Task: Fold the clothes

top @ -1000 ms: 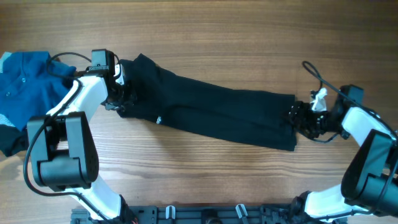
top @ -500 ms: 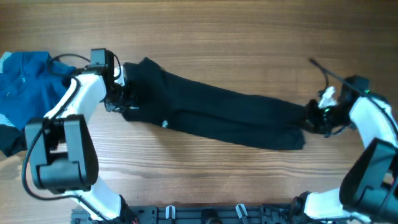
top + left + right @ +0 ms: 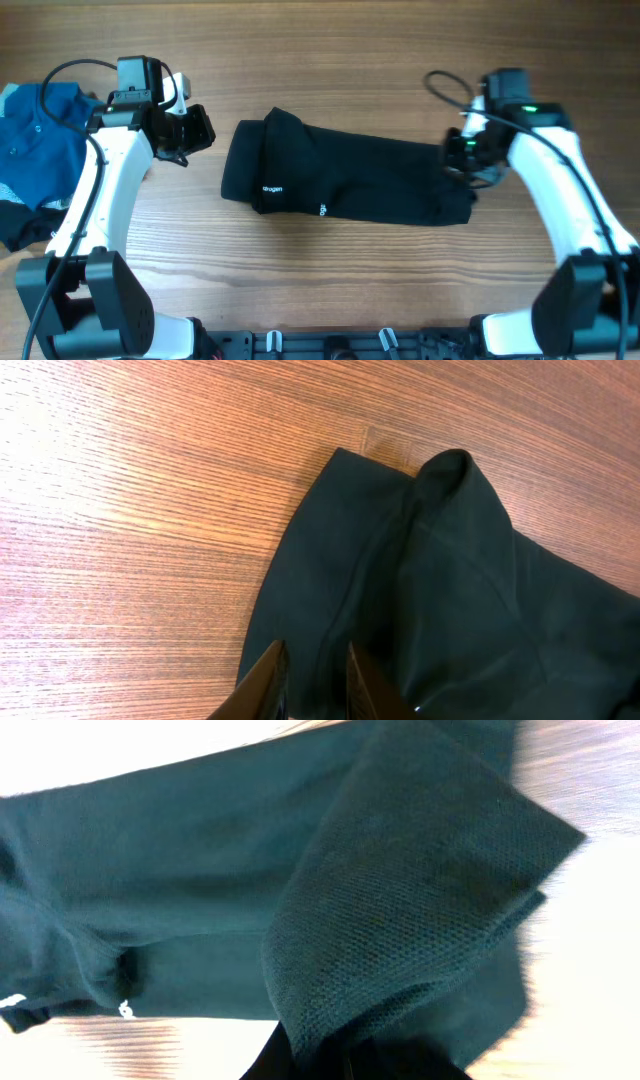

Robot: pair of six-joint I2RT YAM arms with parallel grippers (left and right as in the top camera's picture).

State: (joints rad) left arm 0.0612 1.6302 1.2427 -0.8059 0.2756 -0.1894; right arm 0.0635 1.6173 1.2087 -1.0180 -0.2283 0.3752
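The black shirt [image 3: 350,180] lies as a long folded strip across the middle of the table, with small white logos on its near edge. My right gripper [image 3: 462,160] is shut on the strip's right end and holds a flap of the cloth [image 3: 400,890] raised above the rest; my right gripper [image 3: 340,1055] shows at the bottom of its wrist view. My left gripper [image 3: 200,130] hovers just left of the shirt's left end, apart from it. Its fingers [image 3: 268,682] stand narrowly parted with nothing between them, the black shirt [image 3: 450,580] beyond. The blue shirt [image 3: 40,150] lies crumpled at the far left.
The wooden table [image 3: 340,50] shows bare grain behind and in front of the strip. A black cable [image 3: 445,85] loops off the right arm. The arm bases stand at the near edge.
My left gripper has let go of the shirt's left end and drawn back. My right gripper closed on the right end and carried it up and leftward, shortening the strip.
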